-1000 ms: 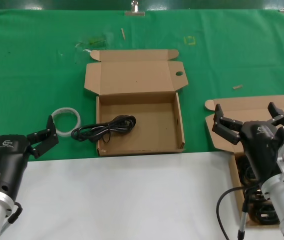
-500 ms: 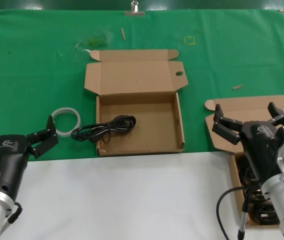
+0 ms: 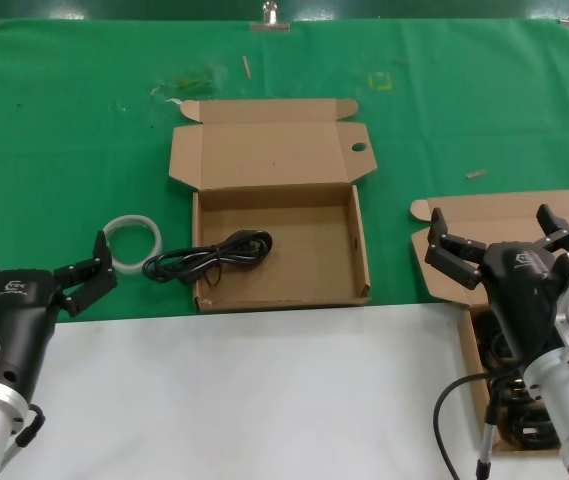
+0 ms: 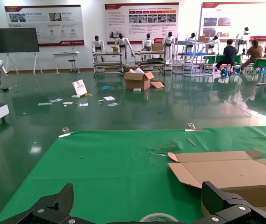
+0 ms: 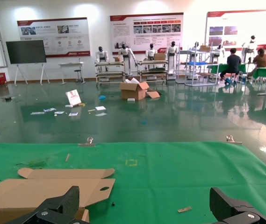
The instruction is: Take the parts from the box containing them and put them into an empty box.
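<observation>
One cord (image 3: 209,256) so far lies half in my holed box (image 3: 279,250) at centre, trailing over its left wall. More cords (image 3: 509,400) wait in the right box (image 3: 474,330). Right tool (image 3: 497,239) hovers there, spread wide; left tool (image 3: 36,266) near-left, also spread, both empty.

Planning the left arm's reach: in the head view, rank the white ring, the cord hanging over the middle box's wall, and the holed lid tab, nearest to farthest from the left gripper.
1. White ring, just beyond the left gripper.
2. Cord, draped over the middle box wall.
3. Holed lid tab, far right corner.
</observation>
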`<state>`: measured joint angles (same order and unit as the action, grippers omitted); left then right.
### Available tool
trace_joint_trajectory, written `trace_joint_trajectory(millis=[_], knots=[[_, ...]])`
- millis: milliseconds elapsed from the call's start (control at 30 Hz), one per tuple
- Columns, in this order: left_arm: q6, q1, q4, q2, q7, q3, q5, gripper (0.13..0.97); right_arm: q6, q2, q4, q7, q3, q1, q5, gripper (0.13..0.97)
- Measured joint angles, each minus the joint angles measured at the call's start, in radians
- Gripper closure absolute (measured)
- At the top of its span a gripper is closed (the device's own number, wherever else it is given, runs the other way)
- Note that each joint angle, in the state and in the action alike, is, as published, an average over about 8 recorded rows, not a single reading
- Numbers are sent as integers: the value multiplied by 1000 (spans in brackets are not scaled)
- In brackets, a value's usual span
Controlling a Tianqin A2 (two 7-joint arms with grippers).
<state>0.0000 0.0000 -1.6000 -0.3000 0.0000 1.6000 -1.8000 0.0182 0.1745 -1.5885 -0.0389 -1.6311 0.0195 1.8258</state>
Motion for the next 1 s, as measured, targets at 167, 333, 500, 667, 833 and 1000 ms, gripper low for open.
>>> trace_joint_trajectory(millis=[167,333,500,667,833,1000], knots=[[0,0,0,0,0,0,0,132,0,0,0,0,0,0,0,129],[0,0,0,0,0,0,0,132,0,0,0,0,0,0,0,129],[0,0,0,0,0,0,0,132,0,0,0,0,0,0,0,129],[0,0,0,0,0,0,0,132,0,0,0,0,0,0,0,129],[0,0,0,0,0,0,0,132,0,0,0,0,0,0,0,129],[0,0,0,0,0,0,0,132,0,0,0,0,0,0,0,129]])
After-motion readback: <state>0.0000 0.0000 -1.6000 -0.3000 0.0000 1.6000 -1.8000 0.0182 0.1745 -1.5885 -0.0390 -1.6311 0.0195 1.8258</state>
